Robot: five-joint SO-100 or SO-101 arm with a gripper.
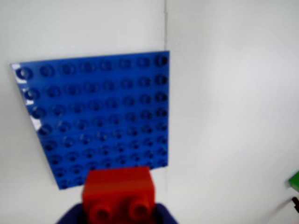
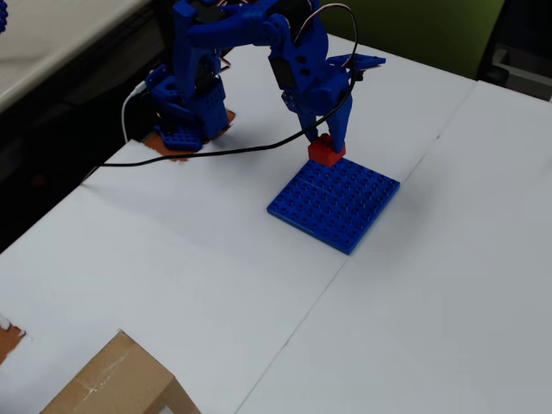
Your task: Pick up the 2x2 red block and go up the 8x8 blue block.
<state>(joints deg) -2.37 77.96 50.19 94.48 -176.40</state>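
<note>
The hand [image 2: 328, 145] pinches the small studded red block [image 2: 325, 153] at the far edge of the flat, stud-gridded blue block [image 2: 335, 203] on the white surface [image 2: 431, 302]; a black cable [image 2: 207, 153] trails nearby.

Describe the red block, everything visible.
The 2x2 red block is a small bright red brick of glossy plastic. The wrist view shows two of its round studs facing the camera. The pincer is shut on it, blue fingers on either side. In the overhead view it sits at the far corner of the 8x8 blue block; whether it touches the plate or hangs just above cannot be told. The wrist view is blurred.
</note>
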